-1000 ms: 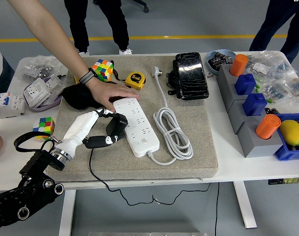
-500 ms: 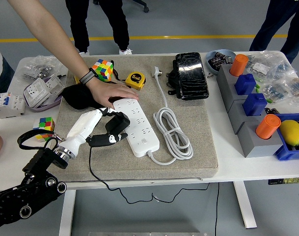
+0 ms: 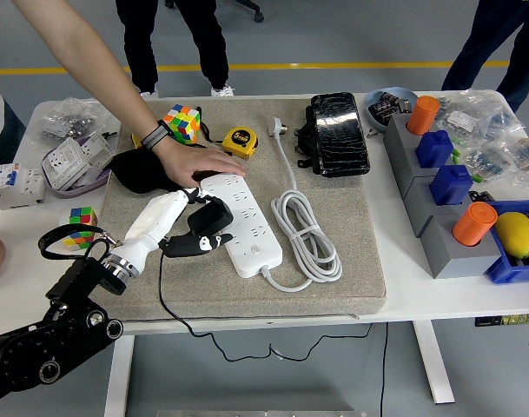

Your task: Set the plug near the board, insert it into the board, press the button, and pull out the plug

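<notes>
1. Left hand (image 3: 173, 228), white-shelled on a black arm from the lower left, has crept right and slightly up over the last second. Its fingers stay clamped on the black plug adapter (image 3: 208, 221), which now sits against the left edge of the white power strip (image 3: 244, 221), centre frame. It was already there before.
2. Read: "put near the board" looks done; insertion not yet. Prongs aren't visible, so alignment can't be judged.
3. A person's hand (image 3: 195, 165) reaches in from the upper left and presses on the strip's far end, unchanged. Probably bracing it for the push.
4. Right hand isn't in view.
5. Grey foam mat (image 3: 351, 278) carries the strip, its coiled white cable (image 3: 306, 236) and the black pouch (image 3: 338, 132) upper centre.
6. Containers, right side: blue plastic bin (image 3: 499, 271) at the right edge holds a yellow lemon (image 3: 516, 233). Grey stepped block rack (image 3: 429, 221) carries orange cylinders and blue blocks. Blue-grey bowl (image 3: 386, 94), upper right, holds small dark parts, too small to identify.
</notes>
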Robot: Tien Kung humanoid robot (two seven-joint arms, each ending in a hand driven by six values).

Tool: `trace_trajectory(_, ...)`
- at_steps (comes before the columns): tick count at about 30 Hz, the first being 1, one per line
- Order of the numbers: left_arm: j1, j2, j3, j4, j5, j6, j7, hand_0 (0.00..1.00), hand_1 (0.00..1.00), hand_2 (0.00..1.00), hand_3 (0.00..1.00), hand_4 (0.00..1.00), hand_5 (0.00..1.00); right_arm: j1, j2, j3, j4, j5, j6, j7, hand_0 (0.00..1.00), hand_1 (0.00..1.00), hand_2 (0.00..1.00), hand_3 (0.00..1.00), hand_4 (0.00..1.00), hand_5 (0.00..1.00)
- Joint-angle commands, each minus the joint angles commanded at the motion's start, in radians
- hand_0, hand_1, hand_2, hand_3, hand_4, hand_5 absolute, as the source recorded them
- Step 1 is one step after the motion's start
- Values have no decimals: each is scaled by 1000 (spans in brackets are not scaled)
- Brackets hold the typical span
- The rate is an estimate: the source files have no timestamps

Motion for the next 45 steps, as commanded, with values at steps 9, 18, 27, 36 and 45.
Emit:
trace_trajectory(9,-24,-9,14,5,8,-6,17,641,692,692,643,929,468,1,0,4,1,-2,-1,1,568,641,609,537,914,465)
trace_trajectory(18,-40,-19,23,17,15,-13,36,641,692,692,644,936,475,0,1,3,2,-2,0,2,570,640,608,536,914,466)
trace_trajectory(27,-59,-30,38,27,19,-21,52,638,692,693,647,938,479,3,0,6,2,-2,-1,3,569,640,608,536,913,465)
trace_trajectory(36,-60,-30,31,17,21,-17,49,637,692,693,648,940,482,1,0,4,2,0,-1,5,568,640,608,536,912,465)
trace_trajectory(45,-55,-21,11,2,24,-14,46,637,691,692,646,942,485,2,1,3,1,1,-1,6,568,640,608,536,912,464)
